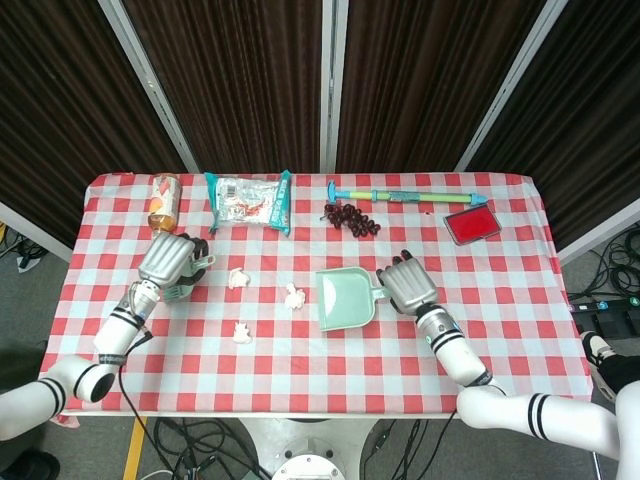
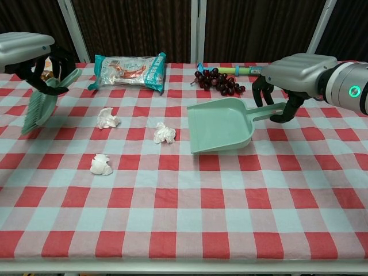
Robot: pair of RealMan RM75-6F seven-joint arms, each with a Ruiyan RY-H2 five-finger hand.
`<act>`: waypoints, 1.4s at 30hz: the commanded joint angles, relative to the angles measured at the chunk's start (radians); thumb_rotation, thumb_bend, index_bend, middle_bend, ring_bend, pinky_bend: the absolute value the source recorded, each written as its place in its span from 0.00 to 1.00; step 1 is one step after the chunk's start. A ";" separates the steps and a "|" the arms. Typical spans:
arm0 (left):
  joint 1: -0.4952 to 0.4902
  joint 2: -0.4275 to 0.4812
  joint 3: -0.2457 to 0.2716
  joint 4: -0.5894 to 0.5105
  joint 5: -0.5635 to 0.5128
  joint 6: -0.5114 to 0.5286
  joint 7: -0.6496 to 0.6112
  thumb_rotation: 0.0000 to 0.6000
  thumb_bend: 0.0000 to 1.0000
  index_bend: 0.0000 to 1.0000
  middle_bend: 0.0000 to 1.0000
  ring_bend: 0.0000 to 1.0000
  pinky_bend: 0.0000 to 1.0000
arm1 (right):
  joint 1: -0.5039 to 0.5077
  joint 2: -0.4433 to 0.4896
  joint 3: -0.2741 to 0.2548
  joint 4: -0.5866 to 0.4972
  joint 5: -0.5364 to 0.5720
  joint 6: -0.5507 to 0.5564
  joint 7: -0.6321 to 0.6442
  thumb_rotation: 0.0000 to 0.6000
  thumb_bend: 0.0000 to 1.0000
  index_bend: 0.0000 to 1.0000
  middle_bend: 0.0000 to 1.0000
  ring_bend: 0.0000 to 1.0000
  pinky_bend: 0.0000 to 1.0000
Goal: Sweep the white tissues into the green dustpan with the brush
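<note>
Tissues [image 2: 165, 133], light and crumpled, likely to roll before brush [image 2: 38, 109] gripped in left hand [image 2: 35, 54]; right hand [image 2: 282, 86] fingers closed around dustpan [image 2: 221, 123] handle.

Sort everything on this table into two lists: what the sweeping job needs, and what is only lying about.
Needed for the job:
- three white tissues
- green dustpan, held by the right hand
- brush, held by the left hand

Just lying about:
- snack packet
- grapes
- toy water pump
- red box
- bottle
</note>
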 commanded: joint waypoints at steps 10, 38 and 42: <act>-0.103 -0.087 0.009 0.101 0.107 -0.071 -0.207 1.00 0.43 0.50 0.54 0.46 0.60 | 0.057 -0.070 -0.040 0.049 0.054 0.032 -0.030 1.00 0.36 0.62 0.58 0.27 0.19; -0.227 -0.105 -0.022 0.036 0.150 -0.111 -0.675 1.00 0.43 0.50 0.54 0.46 0.59 | 0.094 -0.233 -0.019 0.210 0.022 0.061 0.116 1.00 0.39 0.62 0.58 0.29 0.19; -0.236 -0.100 -0.019 0.021 0.154 -0.117 -0.752 1.00 0.43 0.50 0.54 0.46 0.59 | 0.095 -0.257 -0.014 0.243 0.004 0.048 0.152 1.00 0.39 0.62 0.58 0.29 0.19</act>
